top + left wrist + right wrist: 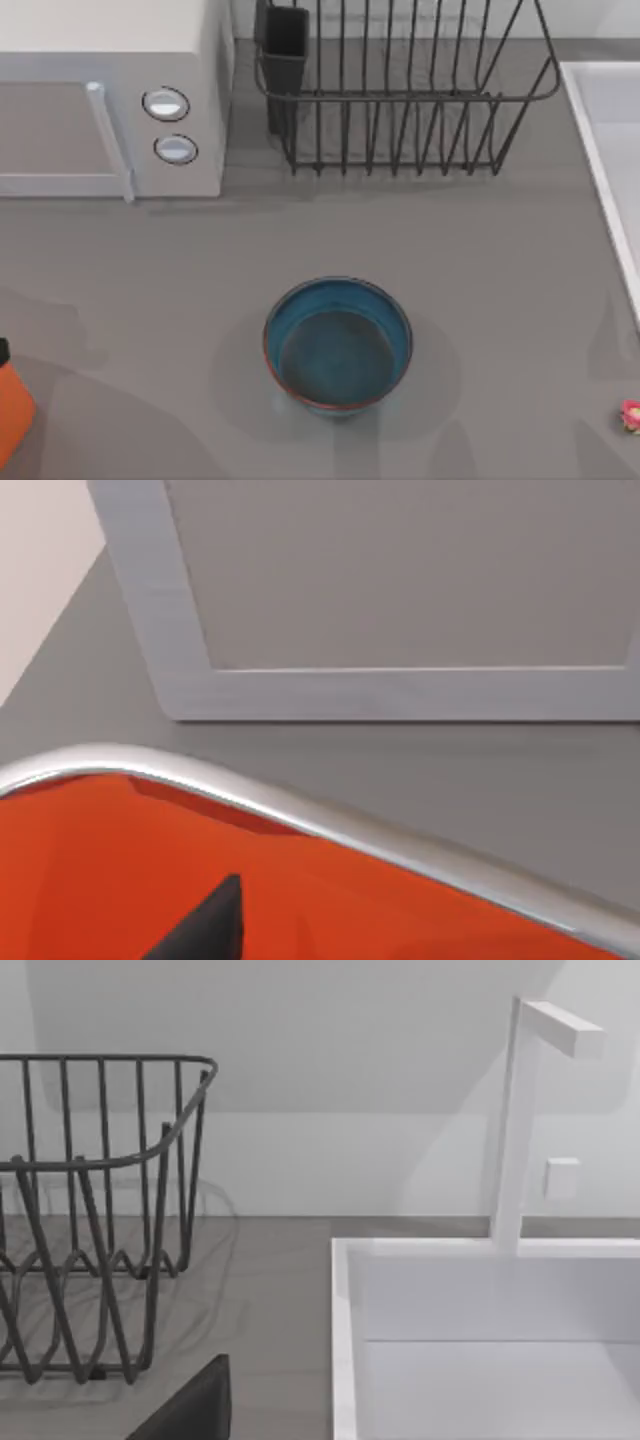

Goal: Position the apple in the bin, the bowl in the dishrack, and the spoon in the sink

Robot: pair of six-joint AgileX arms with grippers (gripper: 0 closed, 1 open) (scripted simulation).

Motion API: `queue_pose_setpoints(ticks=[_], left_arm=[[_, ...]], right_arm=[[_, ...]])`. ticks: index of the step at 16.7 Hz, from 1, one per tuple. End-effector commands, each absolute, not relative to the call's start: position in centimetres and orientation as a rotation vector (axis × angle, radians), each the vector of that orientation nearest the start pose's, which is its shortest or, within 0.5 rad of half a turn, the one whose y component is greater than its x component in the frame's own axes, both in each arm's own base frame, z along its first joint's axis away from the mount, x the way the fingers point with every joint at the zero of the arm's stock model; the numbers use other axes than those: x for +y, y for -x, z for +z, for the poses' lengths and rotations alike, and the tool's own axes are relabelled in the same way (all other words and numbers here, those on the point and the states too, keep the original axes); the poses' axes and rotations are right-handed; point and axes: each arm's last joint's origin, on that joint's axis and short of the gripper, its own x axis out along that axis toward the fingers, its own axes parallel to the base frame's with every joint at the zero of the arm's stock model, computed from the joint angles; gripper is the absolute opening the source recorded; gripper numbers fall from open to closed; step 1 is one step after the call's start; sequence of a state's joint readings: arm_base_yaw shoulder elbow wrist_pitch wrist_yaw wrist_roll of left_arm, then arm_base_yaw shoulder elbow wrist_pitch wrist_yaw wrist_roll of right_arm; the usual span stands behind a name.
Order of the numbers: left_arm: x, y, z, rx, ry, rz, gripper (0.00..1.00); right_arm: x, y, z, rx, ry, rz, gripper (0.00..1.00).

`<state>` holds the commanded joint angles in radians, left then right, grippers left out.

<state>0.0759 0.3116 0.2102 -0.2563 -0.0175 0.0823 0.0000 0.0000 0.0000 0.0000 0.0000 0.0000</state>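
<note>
Sitting mid-bench, the bowl (338, 345) lies straight out from the dishrack (400, 90) at the back, so you choose either arm; I cannot tell how either arm's fingers stand.

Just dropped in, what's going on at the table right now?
Nothing is being held in these views. The bowl sits upright on the table in front of the dishrack, not yet racked. The spoon lies at the table's right edge, outside the sink. At the left edge is an orange bin; the left wrist view looks down over its rim. The right wrist view faces the dishrack and the sink.
</note>
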Motion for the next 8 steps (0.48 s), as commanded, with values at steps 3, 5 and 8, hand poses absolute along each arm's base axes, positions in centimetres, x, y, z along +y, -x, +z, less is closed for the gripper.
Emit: queue_pose_setpoints(ticks=[3,5,8], left_arm=[[0.2,-10.8,17.1,0.131,-0.033,0.034,1.0],[0.0,-10.6,16.5,0.04,-0.011,0.01,1.0],[-0.1,-10.6,16.0,0.0,0.0,0.0,1.0]], right_arm=[[-0.1,-10.6,16.0,0.0,0.0,0.0,1.0],[-0.1,-10.6,16.0,0.0,0.0,0.0,1.0],[-0.1,-10.6,16.0,0.0,0.0,0.0,1.0]])
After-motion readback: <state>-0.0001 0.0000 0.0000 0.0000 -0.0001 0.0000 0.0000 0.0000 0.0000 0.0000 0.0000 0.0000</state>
